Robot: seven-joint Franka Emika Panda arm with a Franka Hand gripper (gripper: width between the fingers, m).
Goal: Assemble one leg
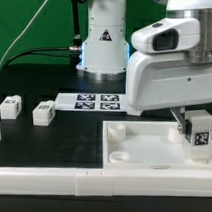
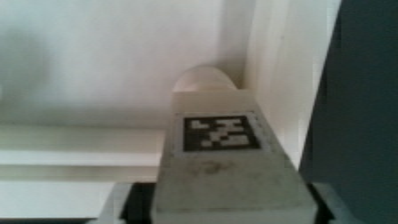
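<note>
Fingers of the gripper [image 1: 196, 128] are closed on the leg [image 1: 200, 136], one on each side of it, and in the wrist view the block fills all the gap between them. Going from the exterior view's left, two loose white blocks [image 1: 11, 107] [image 1: 44, 112] stand on the black table [image 1: 52, 142], a little apart from each other and well apart from the arm. Next comes the marker board [image 1: 94, 101], which lies flat near the robot base [image 1: 103, 44]. After it lies the white panel [image 1: 143, 136], with a round socket [image 1: 120, 155] in its near corner. At the exterior view's right the arm's hand [image 1: 171, 57] hangs over the panel and points straight down. The leg is upright under it, long axis vertical, marker face toward the exterior camera, at the panel's right side. Whether its lower end touches the panel, I cannot tell. A low white wall [image 1: 51, 179] runs along the near edge of the table, and open black surface lies between the blocks and the panel.
</note>
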